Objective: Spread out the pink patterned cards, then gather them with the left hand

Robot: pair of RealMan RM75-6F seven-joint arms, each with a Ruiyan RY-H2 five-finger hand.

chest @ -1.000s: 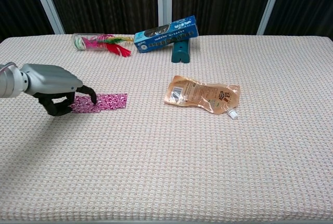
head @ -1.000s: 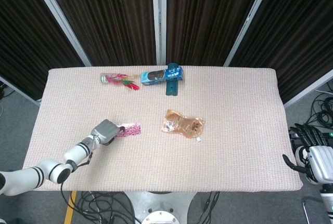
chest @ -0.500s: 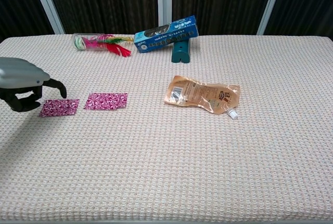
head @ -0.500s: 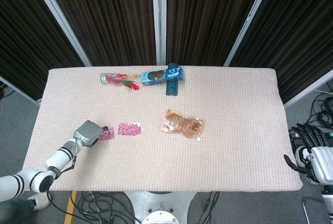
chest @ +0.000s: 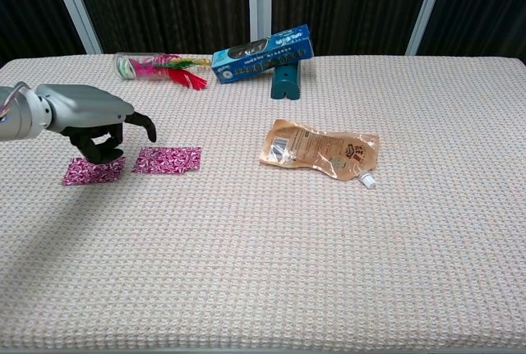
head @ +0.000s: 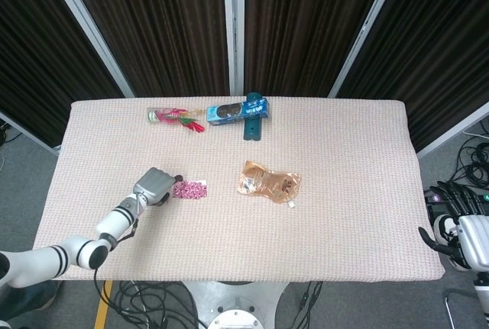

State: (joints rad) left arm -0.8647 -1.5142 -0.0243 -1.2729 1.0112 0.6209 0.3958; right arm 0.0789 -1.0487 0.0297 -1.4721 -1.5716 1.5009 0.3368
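Observation:
Two pink patterned cards lie side by side on the left of the table (chest: pixel 329 272): the left card (chest: pixel 92 172) and the right card (chest: pixel 167 159), with a small gap between them. My left hand (chest: pixel 92 126) hovers over the left card, fingers bent downward and apart, fingertips (chest: pixel 104 154) at that card's far edge; it holds nothing. In the head view the left hand (head: pixel 155 186) hides the left card, and only the right card (head: pixel 190 189) shows. My right hand (head: pixel 462 230) hangs off the table's right edge, fingers spread, empty.
At the back stand a clear tube with red feathers (chest: pixel 152 66), a blue box (chest: pixel 263 52) and a teal stand (chest: pixel 284 80). A brown pouch (chest: pixel 320 150) lies mid-table, right of the cards.
The left hand dragged one card leftward off the other, drew away left, and has now come back right over the left card. The right hand stayed put.

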